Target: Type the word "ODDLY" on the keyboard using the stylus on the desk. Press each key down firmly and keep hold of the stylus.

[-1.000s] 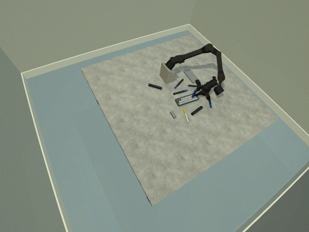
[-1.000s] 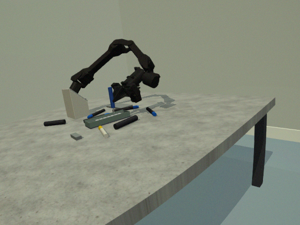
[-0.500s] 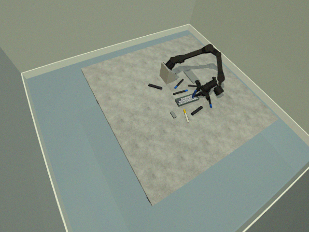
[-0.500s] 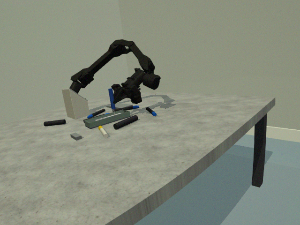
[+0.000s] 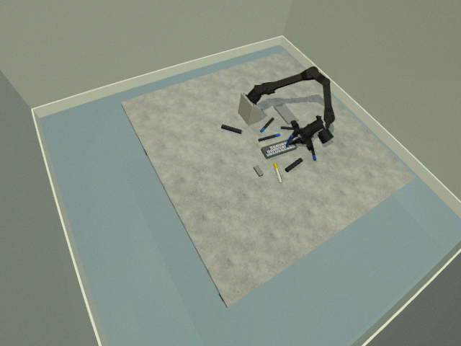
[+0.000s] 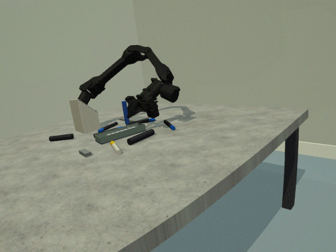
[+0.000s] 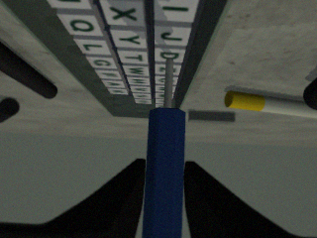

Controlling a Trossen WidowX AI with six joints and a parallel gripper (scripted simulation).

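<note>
Mottled grey stone-look desk (image 5: 208, 208) (image 6: 173, 173) in a pale room holds a dark green tray-like keyboard (image 5: 265, 153) (image 6: 119, 135) (image 7: 106, 101) with white keys. Above it, a black pincer (image 5: 289, 142) (image 6: 128, 116) (image 7: 164, 169) is narrowly closed on a blue stylus (image 5: 289, 140) (image 6: 125, 112) (image 7: 166, 174), its grey tip over the column with D. Which letters of ODDLY are typed or left cannot be told; typing seems underway.
</note>
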